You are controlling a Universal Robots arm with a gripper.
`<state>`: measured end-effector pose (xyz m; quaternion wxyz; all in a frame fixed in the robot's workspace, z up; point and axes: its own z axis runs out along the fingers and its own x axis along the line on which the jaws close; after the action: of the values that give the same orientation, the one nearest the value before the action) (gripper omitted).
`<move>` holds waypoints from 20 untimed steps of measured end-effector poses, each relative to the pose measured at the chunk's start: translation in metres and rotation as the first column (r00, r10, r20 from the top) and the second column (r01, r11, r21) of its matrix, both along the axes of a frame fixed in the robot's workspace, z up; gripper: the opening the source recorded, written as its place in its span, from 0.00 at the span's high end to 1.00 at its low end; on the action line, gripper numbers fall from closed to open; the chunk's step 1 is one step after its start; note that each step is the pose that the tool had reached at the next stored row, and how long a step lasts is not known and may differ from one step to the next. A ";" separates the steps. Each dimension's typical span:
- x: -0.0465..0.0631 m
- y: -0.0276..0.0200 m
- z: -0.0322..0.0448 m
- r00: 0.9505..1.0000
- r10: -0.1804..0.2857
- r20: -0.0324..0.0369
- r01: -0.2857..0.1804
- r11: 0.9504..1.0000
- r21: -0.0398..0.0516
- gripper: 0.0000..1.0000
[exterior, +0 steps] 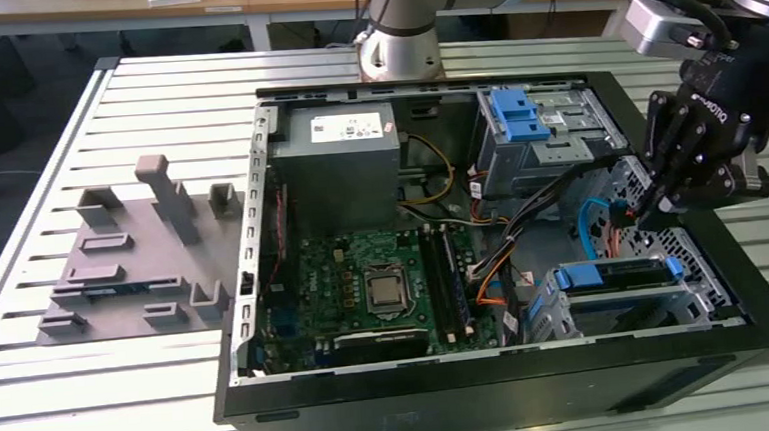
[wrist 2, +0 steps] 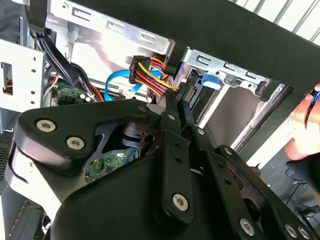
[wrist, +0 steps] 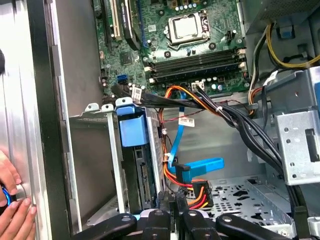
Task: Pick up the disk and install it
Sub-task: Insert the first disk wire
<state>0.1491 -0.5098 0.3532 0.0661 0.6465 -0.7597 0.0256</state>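
Right now my gripper (exterior: 655, 209) hangs pinched together, on a black cable connector, beside the disk (exterior: 612, 274) seated in its cage, above the slatted table (exterior: 88, 394).

I saw a slatted metal table (exterior: 36, 197), open computer case (exterior: 503, 394) on it, grey fixture plate (exterior: 121, 282) beside, robot base (exterior: 399, 54) behind.

You see one open computer case (exterior: 502, 389), one motherboard (exterior: 362, 287), one grey power supply (exterior: 342, 168), and one grey fixture plate (exterior: 135, 281).
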 end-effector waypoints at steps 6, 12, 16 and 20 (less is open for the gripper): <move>-0.005 -0.0037 -0.0019 1.000 0.006 0.026 -0.006 1.000 0.001 0.84; -0.011 -0.0063 -0.0036 0.999 0.008 0.051 -0.008 1.000 0.005 0.84; -0.013 -0.0081 -0.0058 0.998 0.016 0.055 -0.017 1.000 0.018 0.84; -0.013 -0.0092 -0.0077 0.997 0.039 0.060 -0.041 0.999 0.022 0.84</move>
<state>0.1356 -0.5190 0.3455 0.0356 0.6612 -0.7484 0.0374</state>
